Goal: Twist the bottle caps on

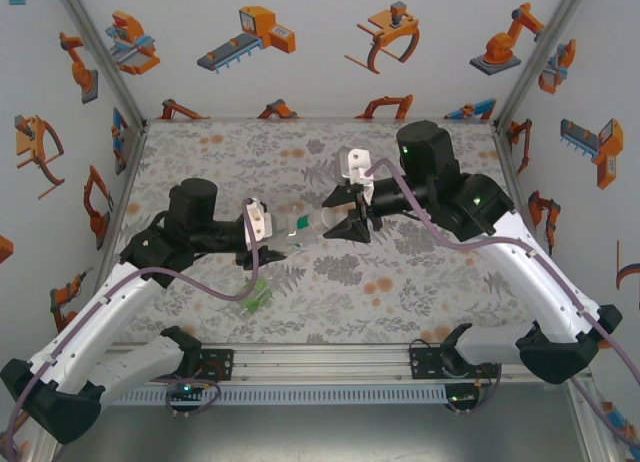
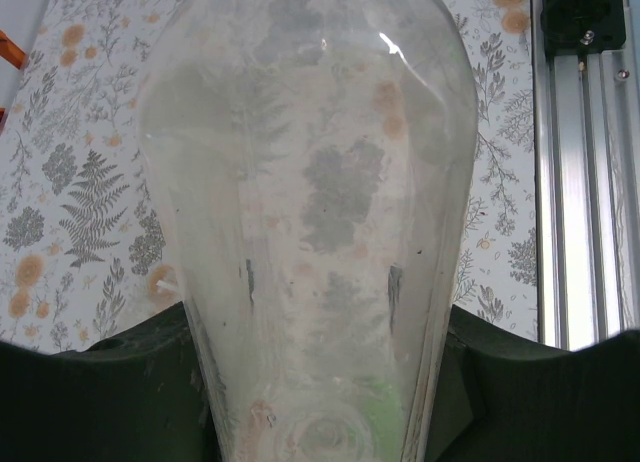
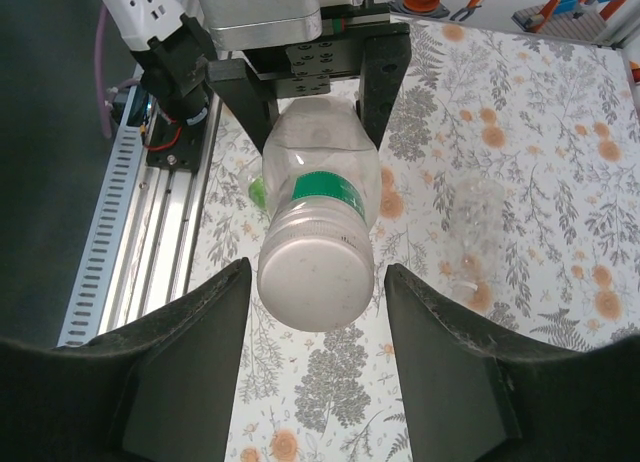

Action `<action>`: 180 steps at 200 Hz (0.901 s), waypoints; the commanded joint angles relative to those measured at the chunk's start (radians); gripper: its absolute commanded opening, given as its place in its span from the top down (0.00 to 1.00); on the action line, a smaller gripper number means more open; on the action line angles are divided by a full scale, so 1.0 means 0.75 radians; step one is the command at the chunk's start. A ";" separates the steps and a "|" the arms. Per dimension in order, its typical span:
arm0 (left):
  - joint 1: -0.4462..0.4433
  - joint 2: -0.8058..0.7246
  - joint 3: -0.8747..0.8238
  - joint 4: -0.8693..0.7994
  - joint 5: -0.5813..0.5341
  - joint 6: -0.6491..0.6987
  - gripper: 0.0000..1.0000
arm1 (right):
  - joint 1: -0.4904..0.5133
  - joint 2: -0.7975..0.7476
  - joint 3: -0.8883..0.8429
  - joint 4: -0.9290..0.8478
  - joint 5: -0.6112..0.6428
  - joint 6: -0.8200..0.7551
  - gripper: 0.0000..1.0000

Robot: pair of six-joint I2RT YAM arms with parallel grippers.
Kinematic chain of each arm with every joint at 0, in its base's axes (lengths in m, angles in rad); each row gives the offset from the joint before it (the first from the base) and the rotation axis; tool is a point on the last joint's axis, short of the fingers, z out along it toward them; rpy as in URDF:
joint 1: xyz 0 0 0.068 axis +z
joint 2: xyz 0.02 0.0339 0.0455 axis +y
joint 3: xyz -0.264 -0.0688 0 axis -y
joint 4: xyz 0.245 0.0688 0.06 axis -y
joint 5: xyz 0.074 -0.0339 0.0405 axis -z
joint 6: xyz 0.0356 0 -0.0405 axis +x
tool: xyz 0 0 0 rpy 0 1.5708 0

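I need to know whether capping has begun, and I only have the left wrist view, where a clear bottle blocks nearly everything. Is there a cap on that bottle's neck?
Observer: Yes. A white cap sits on the neck of the clear bottle, just past a green band.
Operator: Is the right gripper holding that cap?
Observer: No. The right gripper has one finger on each side of the cap, with its jaws open and a narrow gap on both sides.
Operator: Is there another bottle nearby?
Observer: A second clear bottle lies on the table, beside the held one.
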 commanded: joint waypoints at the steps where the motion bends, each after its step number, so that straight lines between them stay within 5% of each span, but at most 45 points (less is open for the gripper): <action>1: -0.006 0.001 0.017 0.005 0.035 -0.004 1.00 | 0.011 -0.025 0.001 0.012 -0.013 0.024 0.47; 41: -0.006 0.003 0.014 0.005 0.035 -0.007 1.00 | 0.012 -0.030 0.000 0.005 -0.007 0.069 0.52; 87: -0.004 0.008 0.019 0.005 0.031 -0.005 1.00 | 0.017 -0.035 -0.044 0.045 0.049 0.330 0.71; 143: -0.005 0.018 0.019 0.021 0.007 -0.005 1.00 | 0.033 -0.091 -0.244 0.363 0.317 1.372 0.94; 180: -0.008 0.005 0.007 0.049 -0.016 -0.045 1.00 | 0.042 -0.096 -0.295 0.354 0.501 2.125 0.95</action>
